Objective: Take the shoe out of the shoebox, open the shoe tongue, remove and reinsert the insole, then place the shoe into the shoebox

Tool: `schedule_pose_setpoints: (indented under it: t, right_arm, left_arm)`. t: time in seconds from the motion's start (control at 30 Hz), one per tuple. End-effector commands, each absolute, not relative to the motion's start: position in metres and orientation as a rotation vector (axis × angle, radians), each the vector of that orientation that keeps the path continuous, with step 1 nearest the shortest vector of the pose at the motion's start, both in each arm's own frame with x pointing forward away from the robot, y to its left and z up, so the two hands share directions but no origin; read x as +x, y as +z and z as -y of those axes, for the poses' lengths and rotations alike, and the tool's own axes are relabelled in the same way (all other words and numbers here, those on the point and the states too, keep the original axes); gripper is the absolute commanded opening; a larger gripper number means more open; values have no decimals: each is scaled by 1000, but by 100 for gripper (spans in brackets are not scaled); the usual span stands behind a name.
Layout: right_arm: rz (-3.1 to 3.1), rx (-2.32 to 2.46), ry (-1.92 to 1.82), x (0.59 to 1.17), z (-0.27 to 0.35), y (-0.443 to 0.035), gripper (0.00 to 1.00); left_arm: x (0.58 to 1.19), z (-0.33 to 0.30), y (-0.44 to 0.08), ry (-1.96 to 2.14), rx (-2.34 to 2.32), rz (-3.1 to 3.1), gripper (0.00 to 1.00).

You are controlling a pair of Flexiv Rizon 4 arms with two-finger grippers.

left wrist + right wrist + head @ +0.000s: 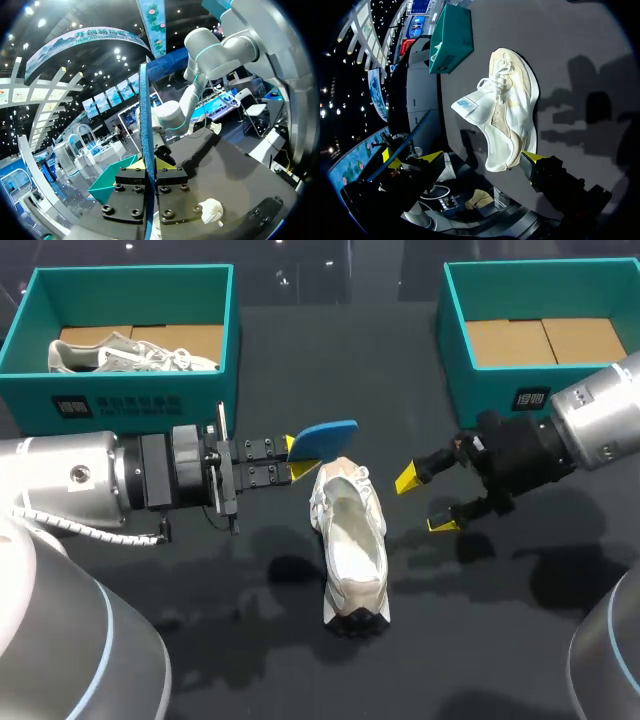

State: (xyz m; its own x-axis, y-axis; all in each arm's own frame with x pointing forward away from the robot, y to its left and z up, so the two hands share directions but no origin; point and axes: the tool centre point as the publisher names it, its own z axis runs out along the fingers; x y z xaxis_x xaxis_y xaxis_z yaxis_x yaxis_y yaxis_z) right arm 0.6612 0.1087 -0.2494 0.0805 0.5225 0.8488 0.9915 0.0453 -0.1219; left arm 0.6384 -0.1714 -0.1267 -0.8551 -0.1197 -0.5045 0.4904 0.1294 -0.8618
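Note:
A white shoe (352, 540) rests on the dark table near the middle, its laces loose and its tongue (466, 107) pulled outward. My left gripper (300, 460) hovers just beside the shoe's upper left end, shut on a blue insole (324, 438). In the left wrist view the insole (145, 130) stands edge-on between that gripper's (151, 164) fingers. My right gripper (425, 502) is open to the right of the shoe, apart from it and holding nothing. In the right wrist view the shoe (512, 105) lies ahead of the right gripper (482, 157).
A teal shoebox (130, 400) at the back left holds another pale shoe (125, 355). A second teal shoebox (455, 360) at the back right shows only its cardboard floor. Bare table lies in front of the shoe.

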Motion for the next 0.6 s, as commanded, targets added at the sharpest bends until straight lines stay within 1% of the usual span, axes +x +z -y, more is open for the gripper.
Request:
schedule_pose_setpoints:
  t: [0.03, 0.57, 0.6]
  right_arm:
    - [1486, -1527, -788, 669, -99, -246, 100]
    - [1486, -1527, -788, 669, -99, -246, 100]
    - [1497, -1515, -779, 671, -101, -241, 100]
  left_arm:
    - [647, 179, -137, -1290, 899, -1481, 0]
    - [650, 180, -139, -1266, 929, -1469, 0]
    - [654, 181, -141, -1244, 949, -1451, 0]
